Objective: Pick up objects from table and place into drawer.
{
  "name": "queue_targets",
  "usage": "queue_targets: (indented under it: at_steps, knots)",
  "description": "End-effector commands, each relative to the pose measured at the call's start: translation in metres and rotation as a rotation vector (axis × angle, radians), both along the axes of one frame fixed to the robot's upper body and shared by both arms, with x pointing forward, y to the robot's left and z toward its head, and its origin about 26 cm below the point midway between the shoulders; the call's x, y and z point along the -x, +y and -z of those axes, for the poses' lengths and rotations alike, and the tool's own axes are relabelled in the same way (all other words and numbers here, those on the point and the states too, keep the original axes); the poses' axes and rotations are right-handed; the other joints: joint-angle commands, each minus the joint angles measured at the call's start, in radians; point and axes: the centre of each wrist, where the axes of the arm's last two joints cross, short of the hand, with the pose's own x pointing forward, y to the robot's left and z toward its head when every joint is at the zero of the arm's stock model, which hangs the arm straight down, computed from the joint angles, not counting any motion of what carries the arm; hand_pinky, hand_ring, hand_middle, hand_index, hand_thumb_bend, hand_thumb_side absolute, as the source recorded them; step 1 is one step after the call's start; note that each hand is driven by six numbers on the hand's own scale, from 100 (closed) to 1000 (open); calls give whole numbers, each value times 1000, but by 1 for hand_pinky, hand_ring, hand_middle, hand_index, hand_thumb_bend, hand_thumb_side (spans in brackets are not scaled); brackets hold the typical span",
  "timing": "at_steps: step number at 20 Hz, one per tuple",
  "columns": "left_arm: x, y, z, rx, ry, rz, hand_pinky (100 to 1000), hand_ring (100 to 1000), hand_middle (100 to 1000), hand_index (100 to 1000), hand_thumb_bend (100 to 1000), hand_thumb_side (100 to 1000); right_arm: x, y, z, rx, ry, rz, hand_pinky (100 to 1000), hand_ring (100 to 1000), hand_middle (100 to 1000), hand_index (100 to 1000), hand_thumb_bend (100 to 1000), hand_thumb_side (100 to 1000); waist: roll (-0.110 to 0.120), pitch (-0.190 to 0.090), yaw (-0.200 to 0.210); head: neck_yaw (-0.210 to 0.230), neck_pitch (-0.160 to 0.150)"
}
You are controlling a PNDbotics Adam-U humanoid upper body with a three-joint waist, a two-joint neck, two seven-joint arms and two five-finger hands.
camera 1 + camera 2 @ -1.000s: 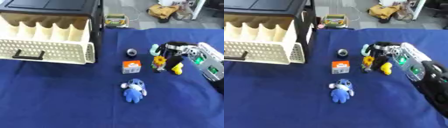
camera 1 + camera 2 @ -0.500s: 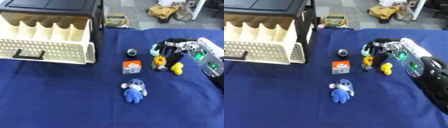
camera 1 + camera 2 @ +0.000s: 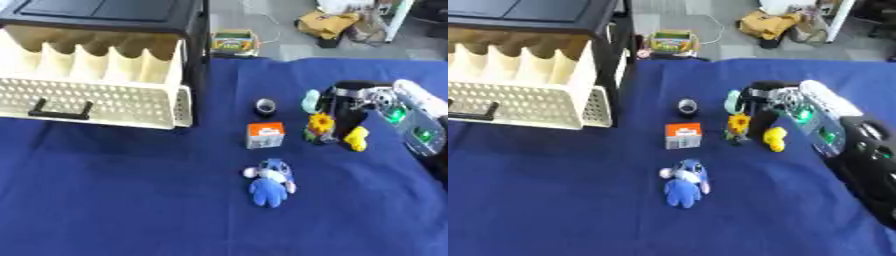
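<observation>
Progress looked slight: the drawer point(image 3: 96, 102) stood open, yet everything lay on the table point(image 3: 131, 200) right of it: box point(image 3: 264, 135), plush point(image 3: 268, 182), flower point(image 3: 320, 127), duck point(image 3: 356, 139). The right hand point(image 3: 350, 102) reached beside the flower; whether its fingers gripped anything could not be told.

no text can be read; the print on the small orange-and-white box point(image 3: 264, 135) is blurred.

right hand point(image 3: 346, 107) lowered, fingers now beside flower toy point(image 3: 320, 127)
</observation>
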Motion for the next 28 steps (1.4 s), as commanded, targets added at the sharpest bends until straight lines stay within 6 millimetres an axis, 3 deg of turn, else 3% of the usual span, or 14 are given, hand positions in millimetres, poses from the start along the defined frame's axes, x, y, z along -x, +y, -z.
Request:
queue_targets:
  at_steps: [1, 15, 26, 28]
  knots:
    - [4, 3, -7, -6, -26, -6, 100, 100, 100, 711, 203, 1000, 0, -3, -11, 6, -32, 9, 521, 660, 656, 789, 567, 256, 2, -20, 2, -2, -9]
    - [4, 3, -7, 1, -21, -5, 100, 100, 100, 708, 198, 1000, -1, 0, -11, -32, -13, 11, 472, 629, 609, 734, 555, 244, 1, -17, 9, 0, -8]
    - [4, 4, -7, 7, -20, -7, 100, 100, 100, 704, 197, 1000, 4, -5, -11, -56, -34, 44, 352, 555, 537, 663, 495, 169, 1, -15, 10, 4, -6]
    - [4, 4, -6, 6, -19, -7, 100, 100, 100, 704, 195, 1000, 4, -5, -13, -63, -45, 50, 320, 532, 518, 645, 429, 155, 1, -15, 10, 5, -6]
